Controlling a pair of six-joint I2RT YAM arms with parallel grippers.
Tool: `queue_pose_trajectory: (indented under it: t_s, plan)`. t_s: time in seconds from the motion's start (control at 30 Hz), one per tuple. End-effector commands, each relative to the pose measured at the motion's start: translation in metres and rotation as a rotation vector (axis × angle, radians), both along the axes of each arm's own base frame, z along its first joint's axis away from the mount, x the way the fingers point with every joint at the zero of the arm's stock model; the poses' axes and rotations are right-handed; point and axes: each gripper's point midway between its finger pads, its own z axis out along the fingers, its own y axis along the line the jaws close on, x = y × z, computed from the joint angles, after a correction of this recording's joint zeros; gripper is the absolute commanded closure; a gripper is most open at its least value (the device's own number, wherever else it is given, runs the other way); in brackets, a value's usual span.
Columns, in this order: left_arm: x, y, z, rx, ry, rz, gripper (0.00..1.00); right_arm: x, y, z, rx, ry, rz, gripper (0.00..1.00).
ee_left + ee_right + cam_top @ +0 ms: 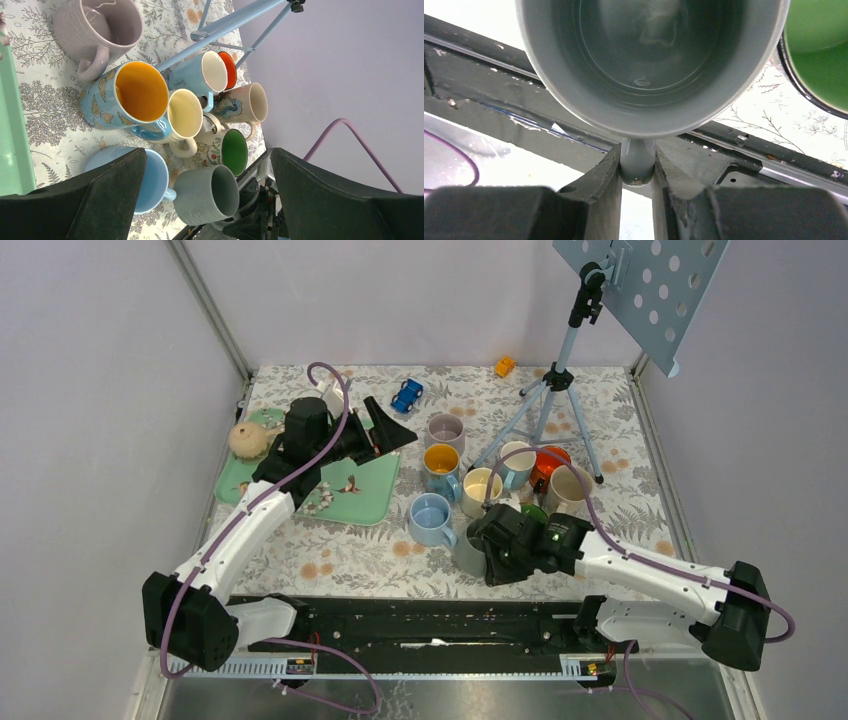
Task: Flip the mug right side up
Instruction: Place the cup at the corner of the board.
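One arm (650, 572), right, stretched low; right pincer (636, 172) grips grey mug (649, 65) handle.

The way ahead of the right claw (637, 172) is blocked by the grey mug (649, 60) pinched at its handle. A green mug (819, 55) and a blue mug (430, 520) are crowded just beside it. Bare table (640, 520) is left free to the claw's right.

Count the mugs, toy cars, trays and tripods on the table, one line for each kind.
Ceramic mugs, grey mug included: 9
Small toy car: 1
Green plastic tray: 1
Light blue metal tripod: 1
Total: 12
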Motion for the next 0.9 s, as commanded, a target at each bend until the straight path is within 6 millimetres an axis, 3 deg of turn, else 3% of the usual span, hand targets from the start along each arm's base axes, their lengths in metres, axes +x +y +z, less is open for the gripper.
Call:
queue_pose_trajectory:
  t_s: [0.0,0.57,0.8,0.87]
  plan:
    - [0.008,0.0,0.013,0.003,-0.064,0.005,0.01,0.01,0.006,-0.001,-0.006,-0.07,-0.026,1.0]
    - [0.008,0.0,0.004,0.015,-0.046,0.003,0.01,0.01,0.02,-0.041,-0.074,-0.121,-0.011,1.0]
    - [0.007,0.001,0.002,0.026,-0.043,0.005,0.01,0.014,0.012,-0.052,-0.116,-0.146,-0.022,1.0]
    - [0.007,0.001,0.001,0.027,-0.042,0.004,0.01,0.015,0.009,-0.054,-0.125,-0.155,-0.026,0.96]
